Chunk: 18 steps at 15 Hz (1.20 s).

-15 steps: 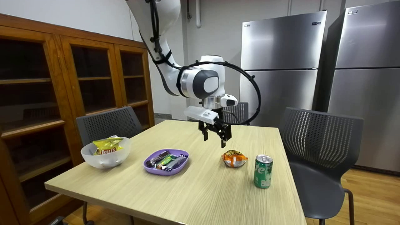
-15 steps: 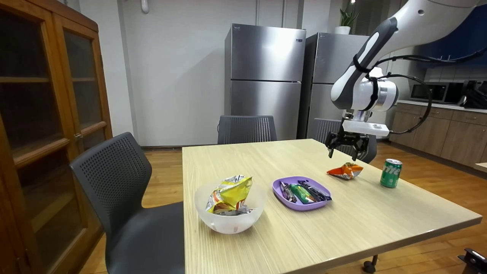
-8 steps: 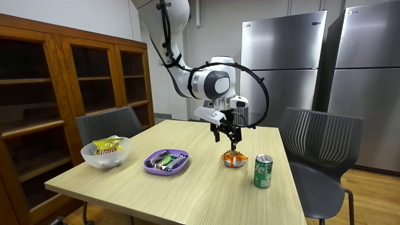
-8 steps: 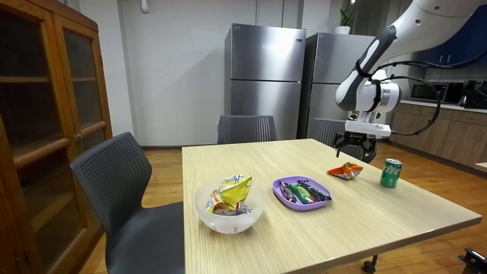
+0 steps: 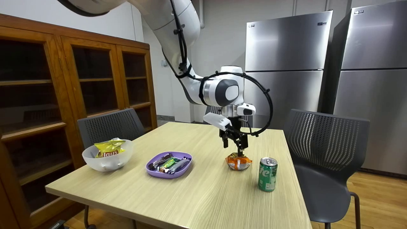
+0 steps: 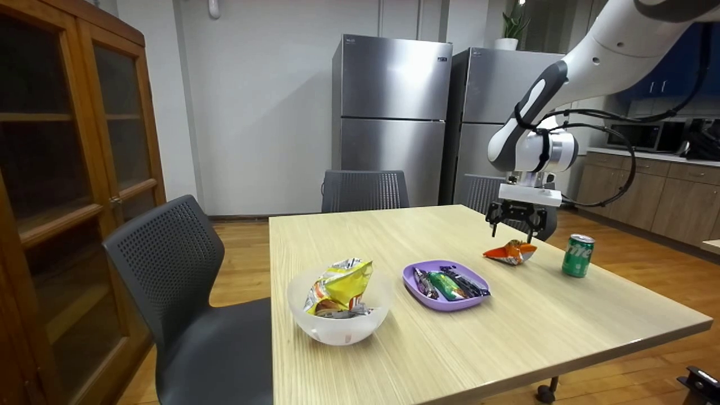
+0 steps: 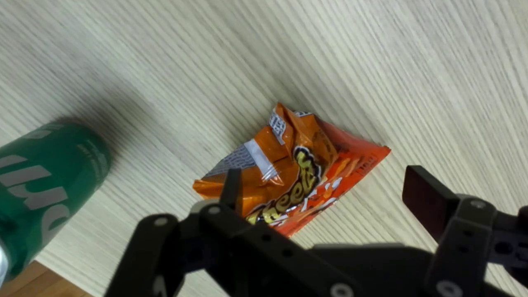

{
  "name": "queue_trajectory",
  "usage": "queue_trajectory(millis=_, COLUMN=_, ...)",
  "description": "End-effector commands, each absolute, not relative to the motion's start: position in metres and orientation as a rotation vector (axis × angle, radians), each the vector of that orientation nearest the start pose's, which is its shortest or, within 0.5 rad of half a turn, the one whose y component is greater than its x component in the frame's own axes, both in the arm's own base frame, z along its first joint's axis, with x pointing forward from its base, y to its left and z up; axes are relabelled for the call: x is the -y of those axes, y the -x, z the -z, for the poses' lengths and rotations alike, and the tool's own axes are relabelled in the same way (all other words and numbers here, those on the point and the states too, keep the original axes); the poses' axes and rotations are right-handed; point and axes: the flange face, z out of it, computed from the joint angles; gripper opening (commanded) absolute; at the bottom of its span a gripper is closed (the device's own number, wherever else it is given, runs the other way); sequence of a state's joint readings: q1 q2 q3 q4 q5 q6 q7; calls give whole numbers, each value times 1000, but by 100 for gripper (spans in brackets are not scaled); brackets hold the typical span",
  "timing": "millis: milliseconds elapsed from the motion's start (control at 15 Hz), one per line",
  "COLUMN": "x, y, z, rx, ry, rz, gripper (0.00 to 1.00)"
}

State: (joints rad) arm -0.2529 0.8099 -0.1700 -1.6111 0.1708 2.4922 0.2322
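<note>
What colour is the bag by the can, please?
Mostly orange; the wrist view shows the bag best.

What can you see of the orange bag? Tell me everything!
The orange bag looks like shiny, crinkled plastic, with yellow, dark-edged letters, a white strip and a gray printed patch. It has pointy corners and lies on the table, near the green can. The jaws stand open close above it; I can't tell whether they touch it.

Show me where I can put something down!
Bare room lies between the plate, the can and the near edge of the table, and behind the bowl and plate, in both exterior views. Around the orange bag it's crowded: the open gripper hangs there, the can nearby.
</note>
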Motion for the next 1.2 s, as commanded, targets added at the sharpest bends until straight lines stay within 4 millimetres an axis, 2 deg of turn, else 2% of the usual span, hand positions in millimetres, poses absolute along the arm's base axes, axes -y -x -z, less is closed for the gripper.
queue_trajectory(millis=0, x=277, y=-663, z=-159, rx=-1185, ry=2918, rz=98, gripper=100)
queue_trajectory(millis=333, x=277, y=-672, z=-150, rx=-1179, ry=2921, rz=81, gripper=100)
queue_trajectory(millis=467, x=278, y=-673, z=-148, rx=-1173, ry=2925, rz=82, gripper=72)
queue_trajectory(millis=1000, x=276, y=-674, z=-146, rx=-1145, ry=2946, rz=92, gripper=9)
queue_trajectory(millis=1133, x=277, y=-674, z=-147, rx=-1141, ry=2948, rz=96, gripper=0)
